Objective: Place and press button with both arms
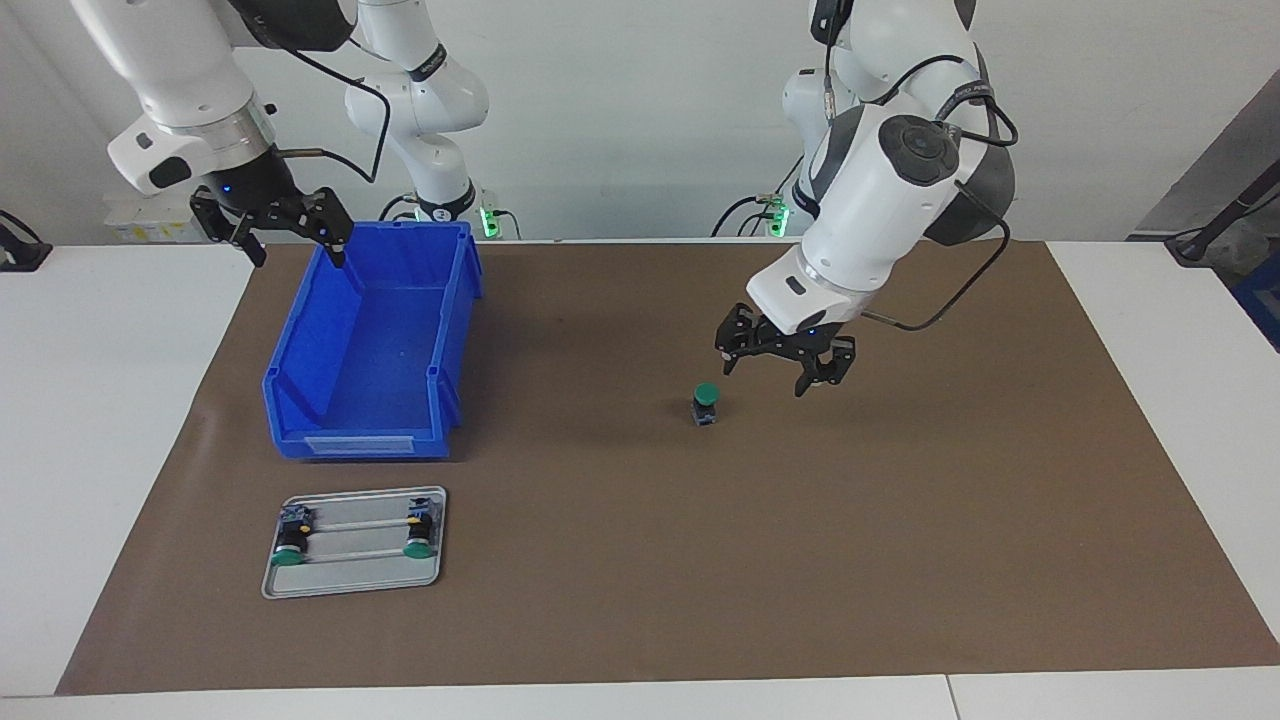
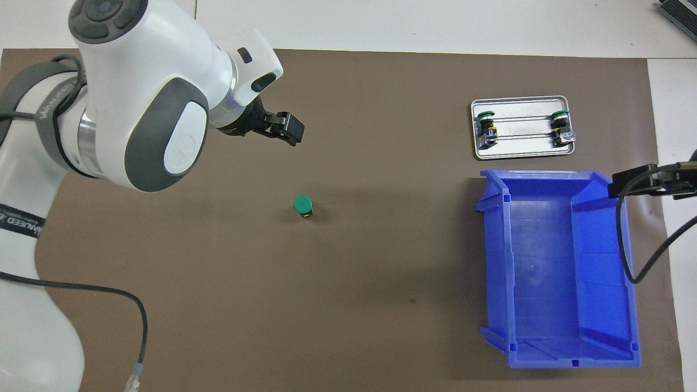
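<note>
Left gripper [image 1: 785, 368] hangs open and empty beside the green button [image 1: 707, 403], upright mid-mat. Placing looks still to come; I'd pick the button up next. Right gripper [image 1: 290, 232] waits open over the blue bin [image 1: 375, 350].

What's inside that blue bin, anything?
The blue bin looks empty: both views show only its bare blue floor. The right gripper, open, hangs over its rim nearest the robots and hides a bit of that edge.
</note>
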Robot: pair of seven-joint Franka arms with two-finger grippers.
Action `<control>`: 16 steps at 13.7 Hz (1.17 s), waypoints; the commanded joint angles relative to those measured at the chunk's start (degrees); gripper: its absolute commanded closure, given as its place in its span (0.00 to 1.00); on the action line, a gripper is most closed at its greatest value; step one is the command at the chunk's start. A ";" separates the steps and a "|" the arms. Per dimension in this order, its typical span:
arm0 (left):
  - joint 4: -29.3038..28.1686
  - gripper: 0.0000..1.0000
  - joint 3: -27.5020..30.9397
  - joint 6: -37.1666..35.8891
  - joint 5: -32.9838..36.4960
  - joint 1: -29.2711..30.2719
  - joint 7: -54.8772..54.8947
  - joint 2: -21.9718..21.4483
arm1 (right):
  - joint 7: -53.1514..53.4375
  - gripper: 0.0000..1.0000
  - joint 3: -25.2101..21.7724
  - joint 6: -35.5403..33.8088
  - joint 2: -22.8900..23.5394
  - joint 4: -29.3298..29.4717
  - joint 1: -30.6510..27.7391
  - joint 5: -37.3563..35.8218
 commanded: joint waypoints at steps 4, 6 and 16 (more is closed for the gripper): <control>-14.72 0.08 0.36 0.61 3.78 -2.08 -7.16 -8.23 | -0.25 0.00 0.25 0.35 -1.37 -1.40 -0.34 0.69; -19.10 0.20 0.28 1.91 3.78 -2.61 -10.58 -10.25 | -0.25 0.00 0.25 0.35 -1.37 -1.40 -0.34 0.69; -39.70 0.80 0.01 24.94 3.78 -5.51 -16.31 -17.29 | -0.26 0.00 0.25 0.35 -1.37 -1.40 -0.34 0.69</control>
